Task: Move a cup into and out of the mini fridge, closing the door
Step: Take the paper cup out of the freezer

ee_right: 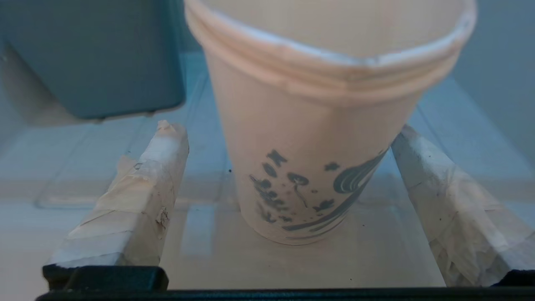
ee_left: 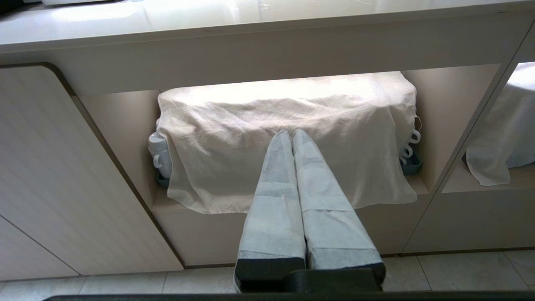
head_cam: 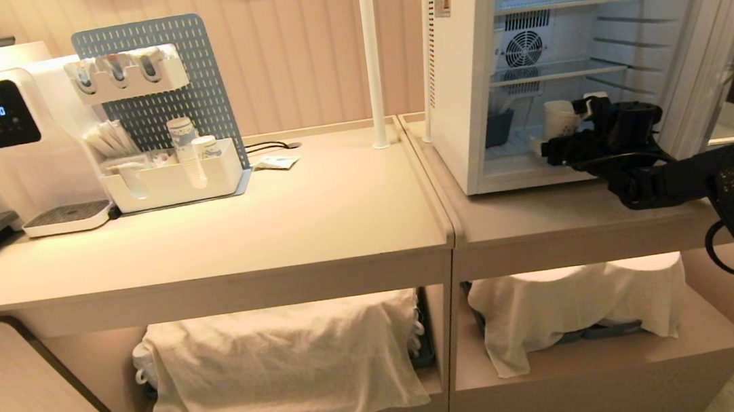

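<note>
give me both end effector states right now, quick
left end effector: closed, empty, parked low by the cloth.
right end effector: open, straddling the cup in the mini fridge, not gripping.

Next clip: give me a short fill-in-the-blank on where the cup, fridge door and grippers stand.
The cup stands upright on the floor of the mini fridge, whose door is ____.
The right gripper straddles the cup with its fingers ____.
The left gripper, parked low, faces a ____ covering a shelf.

Missing: open; open; cloth
</note>
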Available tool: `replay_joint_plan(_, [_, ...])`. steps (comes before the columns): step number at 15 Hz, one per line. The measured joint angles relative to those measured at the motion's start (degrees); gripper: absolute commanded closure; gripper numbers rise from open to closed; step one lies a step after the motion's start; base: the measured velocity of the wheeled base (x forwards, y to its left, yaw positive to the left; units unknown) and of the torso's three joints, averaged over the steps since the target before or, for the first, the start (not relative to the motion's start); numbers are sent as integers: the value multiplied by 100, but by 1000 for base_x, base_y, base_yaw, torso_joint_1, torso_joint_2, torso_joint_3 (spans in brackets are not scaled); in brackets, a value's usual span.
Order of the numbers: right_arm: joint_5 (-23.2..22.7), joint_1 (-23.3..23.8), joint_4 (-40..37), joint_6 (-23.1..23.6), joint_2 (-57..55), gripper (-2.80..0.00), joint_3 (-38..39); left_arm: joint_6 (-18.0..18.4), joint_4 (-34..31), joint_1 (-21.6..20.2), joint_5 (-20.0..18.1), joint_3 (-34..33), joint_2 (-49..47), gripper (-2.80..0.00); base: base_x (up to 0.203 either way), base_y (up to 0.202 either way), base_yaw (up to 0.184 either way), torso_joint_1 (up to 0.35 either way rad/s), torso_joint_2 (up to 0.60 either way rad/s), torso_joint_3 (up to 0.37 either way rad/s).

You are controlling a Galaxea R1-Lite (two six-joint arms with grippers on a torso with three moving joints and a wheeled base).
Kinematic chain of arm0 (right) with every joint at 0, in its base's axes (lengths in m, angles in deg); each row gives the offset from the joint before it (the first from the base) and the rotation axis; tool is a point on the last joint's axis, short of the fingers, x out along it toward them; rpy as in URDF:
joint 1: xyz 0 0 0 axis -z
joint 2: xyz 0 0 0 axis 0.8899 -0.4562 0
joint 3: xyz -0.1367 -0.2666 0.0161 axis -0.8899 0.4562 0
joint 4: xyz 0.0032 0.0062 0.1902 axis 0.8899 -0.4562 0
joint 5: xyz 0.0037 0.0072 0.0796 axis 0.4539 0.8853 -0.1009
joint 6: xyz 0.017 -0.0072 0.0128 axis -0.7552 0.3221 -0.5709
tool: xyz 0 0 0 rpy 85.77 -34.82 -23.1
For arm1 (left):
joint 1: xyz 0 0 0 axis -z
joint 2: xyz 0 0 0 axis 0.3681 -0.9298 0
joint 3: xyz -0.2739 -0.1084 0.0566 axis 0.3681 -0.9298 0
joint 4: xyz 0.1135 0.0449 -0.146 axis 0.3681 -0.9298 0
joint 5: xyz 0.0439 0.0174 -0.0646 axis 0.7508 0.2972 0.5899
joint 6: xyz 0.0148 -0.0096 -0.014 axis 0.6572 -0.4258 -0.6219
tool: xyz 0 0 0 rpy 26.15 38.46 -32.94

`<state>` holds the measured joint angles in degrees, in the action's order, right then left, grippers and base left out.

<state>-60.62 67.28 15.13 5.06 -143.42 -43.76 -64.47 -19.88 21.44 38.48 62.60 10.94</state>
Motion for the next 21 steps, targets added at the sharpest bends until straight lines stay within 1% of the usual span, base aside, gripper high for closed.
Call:
replay_joint_plan(1, [-2, 4, 67, -1, -15, -280, 0, 0, 2, 0, 0, 0, 0, 0, 0, 0, 0, 0, 0, 0])
replay_joint_plan(2, [-5, 4, 139, -58, -39, -280, 0, 0, -1, 0, 2, 0, 0, 0, 0, 0, 0, 0, 0, 0])
replay_joint_plan(4, [-119, 6, 178, 42, -65, -280, 0, 1, -1, 0, -1, 0, 0, 0, 0, 0, 0, 0, 0, 0])
replay_joint_plan(9, [-137, 11, 56, 44, -60, -280, 0, -2, -1, 0, 0, 0, 0, 0, 0, 0, 0, 0, 0, 0])
replay_joint_plan(10, [-149, 11, 76, 60, -54, 0, 0, -2, 2, 0, 0, 0, 0, 0, 0, 0, 0, 0, 0, 0])
replay_joint_plan(15, [-240, 6, 113, 155, -50, 0, 4, 2, -1, 0, 2, 0, 0, 0, 0, 0, 0, 0, 0, 0])
replay_joint_plan(21, [-245, 15, 140, 243, -7, 0, 9, -2, -1, 0, 2, 0, 0, 0, 0, 0, 0, 0, 0, 0])
